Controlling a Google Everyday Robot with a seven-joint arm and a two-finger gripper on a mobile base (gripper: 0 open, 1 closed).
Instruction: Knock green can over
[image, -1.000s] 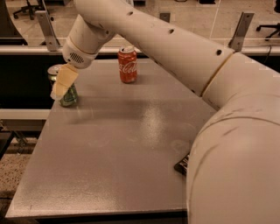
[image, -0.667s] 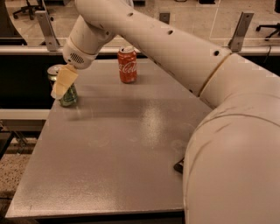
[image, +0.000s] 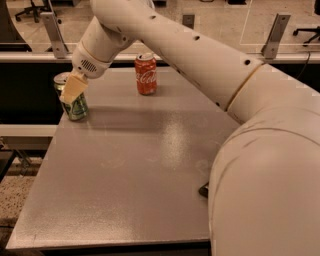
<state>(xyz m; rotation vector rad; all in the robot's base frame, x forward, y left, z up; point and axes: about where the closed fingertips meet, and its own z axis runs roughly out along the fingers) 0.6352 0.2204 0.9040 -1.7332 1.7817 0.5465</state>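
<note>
My gripper (image: 73, 89) is at the standing green can's (image: 77, 108) upper side, far left of the table (image: 125, 175). Grip state: cannot tell. The red can (image: 146, 74) stands apart to the right.

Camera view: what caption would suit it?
Gripper at the green can on the table's far corner; red can stands apart.
</note>
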